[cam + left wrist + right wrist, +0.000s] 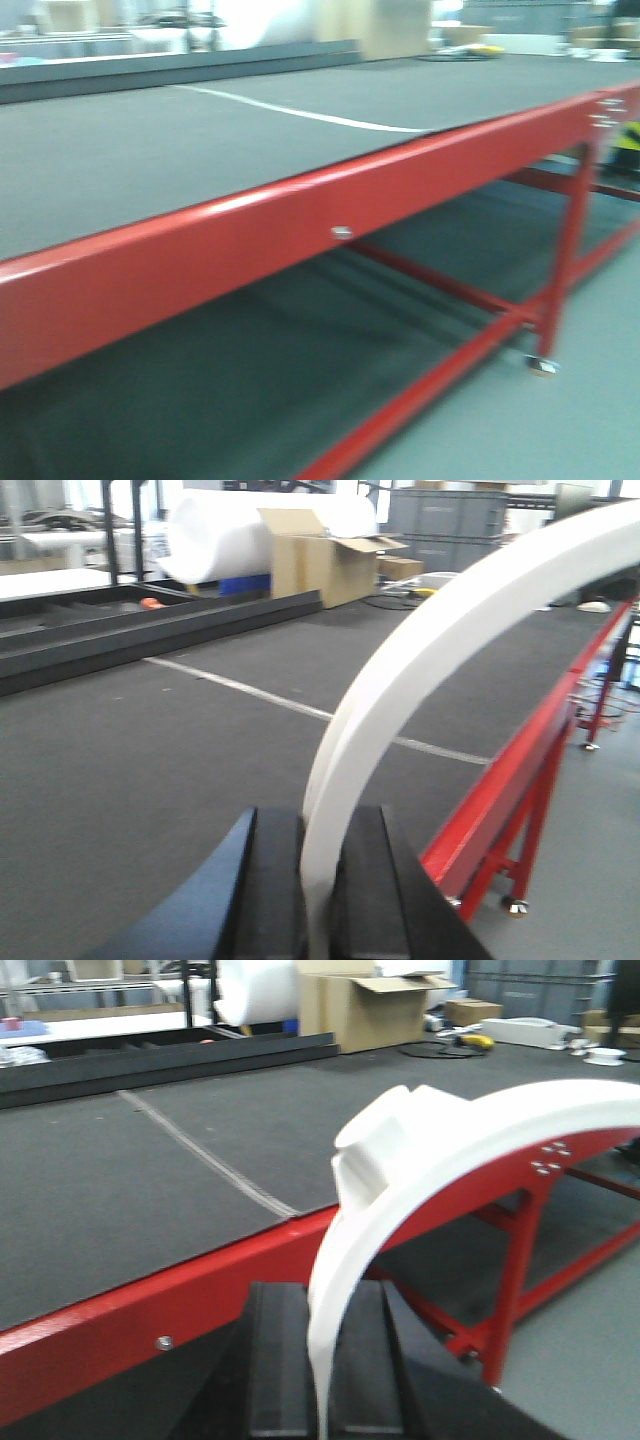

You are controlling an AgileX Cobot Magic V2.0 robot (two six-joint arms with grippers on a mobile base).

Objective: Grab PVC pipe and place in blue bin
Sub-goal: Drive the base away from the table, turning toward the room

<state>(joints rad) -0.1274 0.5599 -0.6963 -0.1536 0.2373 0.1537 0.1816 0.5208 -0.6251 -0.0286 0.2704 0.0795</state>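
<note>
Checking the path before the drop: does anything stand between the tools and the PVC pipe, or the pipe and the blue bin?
Nothing does: the left tool and right tool each clamp the PVC pipe. No blue bin is clearly visible, so that path cannot be judged.

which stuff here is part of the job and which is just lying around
For the job: white pipe, left claw, right claw, both shut on pipe.
Just lying about: cardboard box, white foam roll.
</note>
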